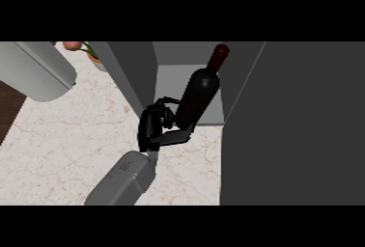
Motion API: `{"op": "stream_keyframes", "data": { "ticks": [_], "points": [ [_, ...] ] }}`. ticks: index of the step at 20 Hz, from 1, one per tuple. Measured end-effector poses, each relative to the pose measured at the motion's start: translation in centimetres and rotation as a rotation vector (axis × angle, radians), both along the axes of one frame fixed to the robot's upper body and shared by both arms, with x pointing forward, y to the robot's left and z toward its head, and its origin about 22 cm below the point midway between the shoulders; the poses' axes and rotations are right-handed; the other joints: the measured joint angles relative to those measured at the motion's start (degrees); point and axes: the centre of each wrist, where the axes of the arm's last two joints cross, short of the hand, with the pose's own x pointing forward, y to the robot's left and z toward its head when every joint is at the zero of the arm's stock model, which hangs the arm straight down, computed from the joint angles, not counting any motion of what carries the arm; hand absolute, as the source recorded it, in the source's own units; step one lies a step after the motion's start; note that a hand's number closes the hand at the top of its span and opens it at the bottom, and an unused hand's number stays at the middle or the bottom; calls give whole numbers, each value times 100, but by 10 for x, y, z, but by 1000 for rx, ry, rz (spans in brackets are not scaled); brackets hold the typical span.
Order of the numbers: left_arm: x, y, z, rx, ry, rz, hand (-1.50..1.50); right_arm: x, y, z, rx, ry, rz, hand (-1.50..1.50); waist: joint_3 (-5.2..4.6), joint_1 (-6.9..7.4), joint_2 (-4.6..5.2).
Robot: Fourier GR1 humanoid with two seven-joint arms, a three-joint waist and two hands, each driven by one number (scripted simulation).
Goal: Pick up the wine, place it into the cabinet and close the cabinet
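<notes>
Dark glass, near black with a deep red capsule at the neck: the wine bottle [200, 94] is held tilted at the open cabinet [187, 96], not yet set down on its pale shelf. It is judged heavy, rigid, smooth enough to slip, and breakable, so the wide lower body is the best place to hold. The left hand [160, 128] has its fingers [165, 103] and thumb curled around that lower body from the left. The dark cabinet door [299, 125] stands open at right. The left forearm [35, 70] shows at the bottom, hand in view. Marble bench [71, 144] lies beneath.
</notes>
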Motion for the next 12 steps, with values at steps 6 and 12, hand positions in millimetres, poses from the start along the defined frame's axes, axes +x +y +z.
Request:
{"op": "stream_keyframes", "data": {
  "ticks": [6,12],
  "points": [
    [3,-4,-6,-83,15,-2,150,0,-1,-3,-2,0,4,-150,0,-25,4],
    [20,-3,-7,-96,8,-14,150,-1,-7,-6,4,1,5,-150,0,-42,8]
  ]
}}
